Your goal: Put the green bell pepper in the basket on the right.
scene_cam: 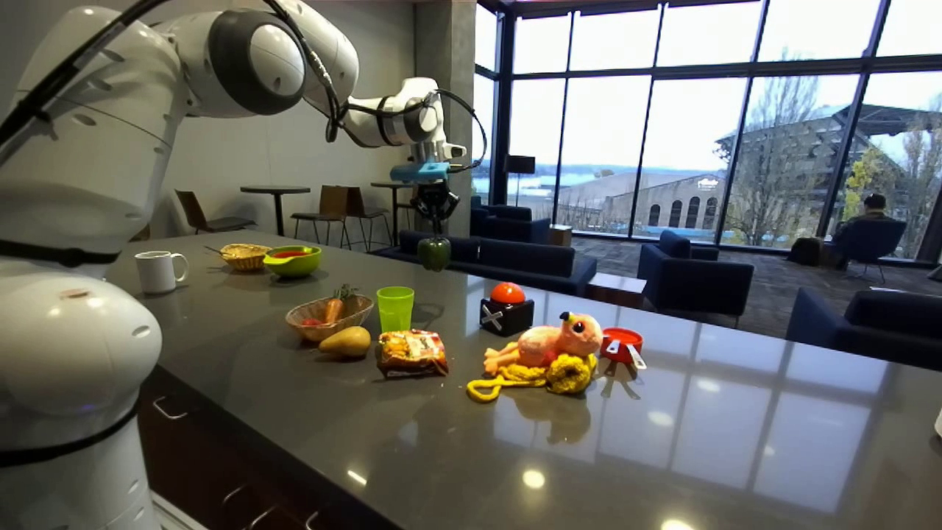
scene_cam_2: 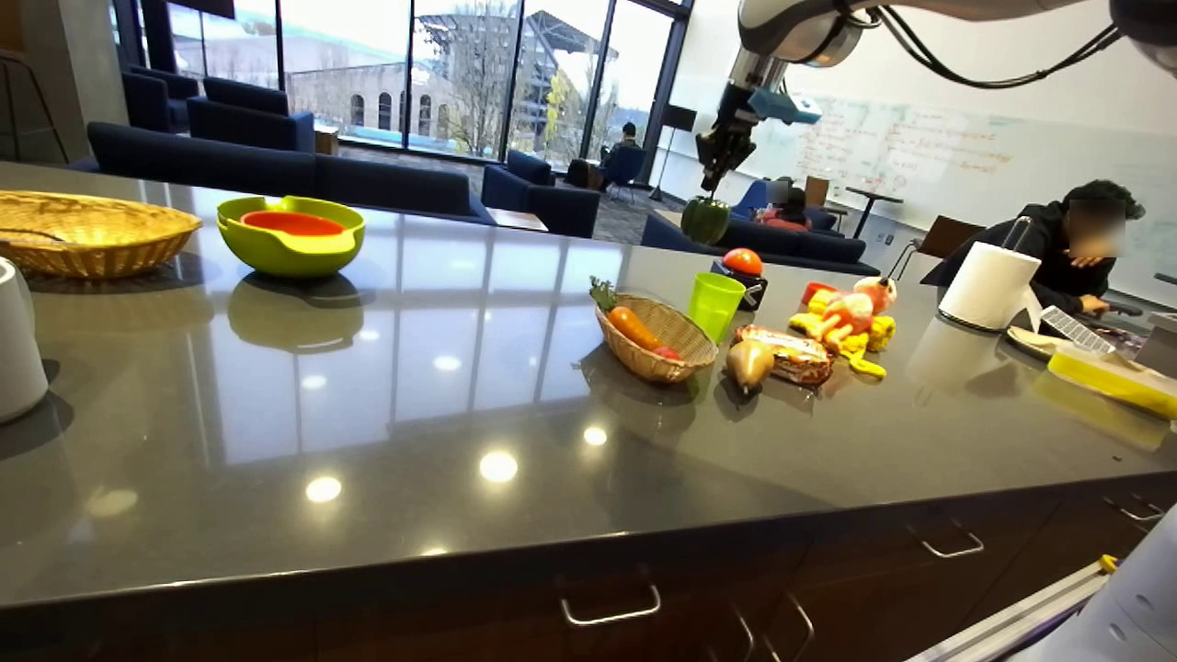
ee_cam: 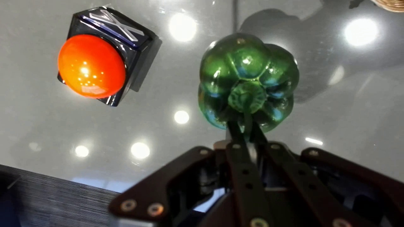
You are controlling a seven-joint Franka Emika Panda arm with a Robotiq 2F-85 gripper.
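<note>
Hand [ee_cam: 246,130], green pepper [ee_cam: 248,75] beneath, stem [ee_cam: 248,121] pinched

Tool [ee_cam: 247,129] pinches green bell pepper [ee_cam: 247,69] by the stem [ee_cam: 248,119], right of center. Orange-domed box [ee_cam: 102,60] upper left, basket [ee_cam: 391,4] clipped top right.

Two baskets [scene_cam_2: 119,256] [scene_cam_2: 644,362], one bell pepper [ee_cam: 247,67], one carrot [scene_cam_2: 633,328], one cup [scene_cam_2: 715,308], one mug [scene_cam: 154,272].
</note>
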